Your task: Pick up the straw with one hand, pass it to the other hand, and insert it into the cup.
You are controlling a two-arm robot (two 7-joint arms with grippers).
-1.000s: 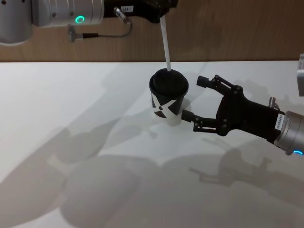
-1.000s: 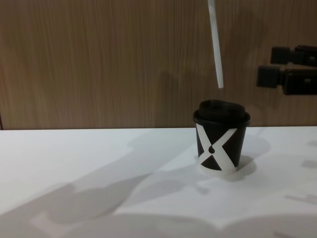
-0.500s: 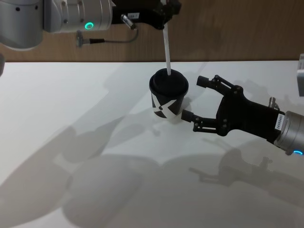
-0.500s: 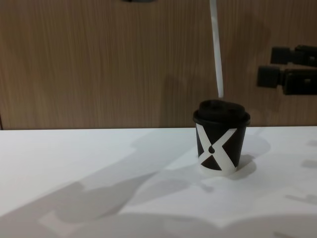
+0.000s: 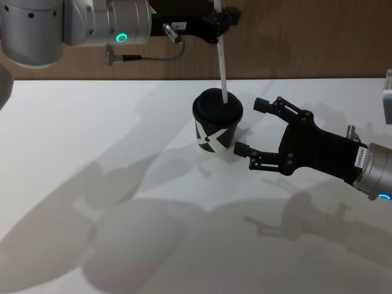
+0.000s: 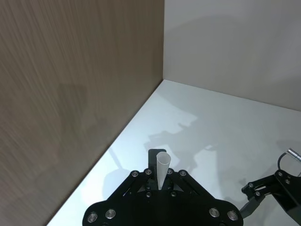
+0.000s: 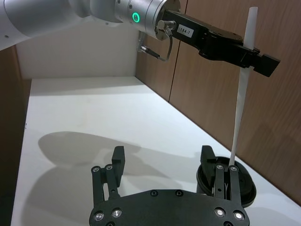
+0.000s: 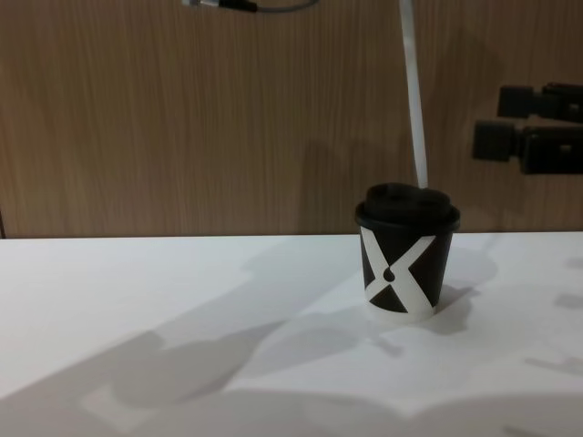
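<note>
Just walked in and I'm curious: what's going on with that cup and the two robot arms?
The left gripper holds a white straw nearly upright above the black cup, its lower end right at the lid. Whether it has gone in yet is hard to tell. The right gripper hangs open beside the cup, over the table, apart from it.

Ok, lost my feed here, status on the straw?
Left tool shut on straw, upright over cup, tip at the lid. Right tool open beside cup, not touching. No obstruction seen.
</note>
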